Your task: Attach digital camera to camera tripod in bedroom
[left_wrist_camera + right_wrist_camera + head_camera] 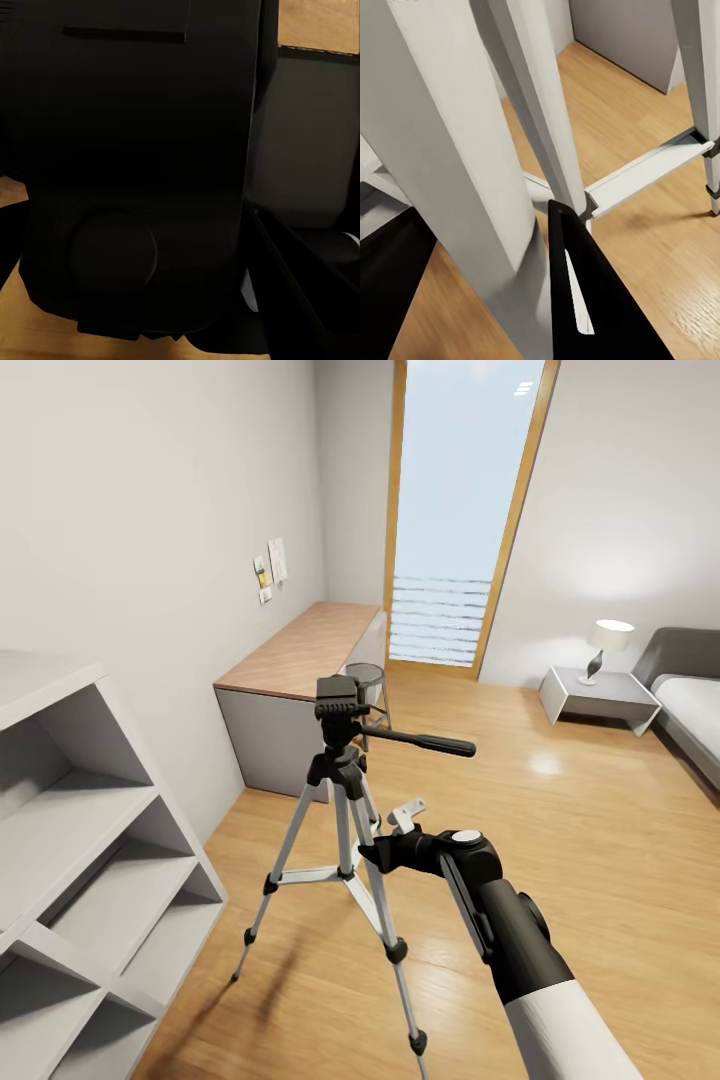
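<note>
Head view: we see the camera tripod (340,800) standing, its head bare.
Right end effector (385,850): against a leg; grip unclear.
Progress: camera unmounted.

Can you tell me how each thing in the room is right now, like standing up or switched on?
camera tripod: standing upright, legs spread, nothing on its head.
right hand: beside the tripod's legs, open or shut unclear.
lamp: upright on the side table, lit.
stool: upright by the desk.

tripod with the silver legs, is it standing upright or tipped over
Upright: the silver-legged tripod with black head stands on spread legs on the light wood floor, head topmost.
</note>
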Tool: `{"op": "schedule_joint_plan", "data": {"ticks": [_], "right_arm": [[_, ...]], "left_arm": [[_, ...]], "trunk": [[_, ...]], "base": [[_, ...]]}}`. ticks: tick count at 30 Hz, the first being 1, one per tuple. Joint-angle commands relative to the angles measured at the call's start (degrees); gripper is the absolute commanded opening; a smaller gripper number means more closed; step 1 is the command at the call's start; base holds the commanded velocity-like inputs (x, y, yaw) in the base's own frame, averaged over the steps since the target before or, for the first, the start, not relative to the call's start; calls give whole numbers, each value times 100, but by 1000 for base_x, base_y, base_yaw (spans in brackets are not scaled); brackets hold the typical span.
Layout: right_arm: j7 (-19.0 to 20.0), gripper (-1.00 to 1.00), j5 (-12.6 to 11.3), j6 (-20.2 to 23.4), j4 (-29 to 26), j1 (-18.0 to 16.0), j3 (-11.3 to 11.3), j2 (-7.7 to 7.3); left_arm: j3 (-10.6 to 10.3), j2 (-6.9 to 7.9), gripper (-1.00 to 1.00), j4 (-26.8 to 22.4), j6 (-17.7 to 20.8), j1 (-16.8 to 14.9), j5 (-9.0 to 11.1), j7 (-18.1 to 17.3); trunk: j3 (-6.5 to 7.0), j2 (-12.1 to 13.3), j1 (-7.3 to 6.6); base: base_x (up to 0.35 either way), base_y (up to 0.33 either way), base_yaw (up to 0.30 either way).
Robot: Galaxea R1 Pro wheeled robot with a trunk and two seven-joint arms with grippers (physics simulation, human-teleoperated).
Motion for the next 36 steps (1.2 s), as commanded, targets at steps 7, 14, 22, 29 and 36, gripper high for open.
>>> {"op": "schedule_joint_plan", "data": {"ticks": [7, 14, 22, 29, 36], "right_arm": [[-73, -100, 256, -40, -1, -3, -9, 1], [-109, -100, 257, -25, -9, -3, -16, -7], [-116, -100, 262, -2, -24, -3, -9, -8], [-117, -100, 272, -6, -26, -3, -8, -10], [-117, -100, 274, -5, -28, -3, -8, -16]], "left_arm": [[-75, 88, -100, -193, 49, -59, -26, -19], [-83, 579, -100, -1798, 206, -82, -39, -37], [-30, 1329, -100, -5263, 2292, -85, -34, -2], [229, 1362, -100, -8128, 3932, -98, -56, 635], [444, 1360, -100, -8569, 4598, -337, -185, 1029]], "trunk": [[-11, -8, 5], [-11, -8, 5], [-11, -8, 5], [-11, -8, 5], [-11, -8, 5]], "base": [[0, 0, 0], [0, 0, 0], [0, 0, 0], [0, 0, 0], [0, 0, 0]]}}
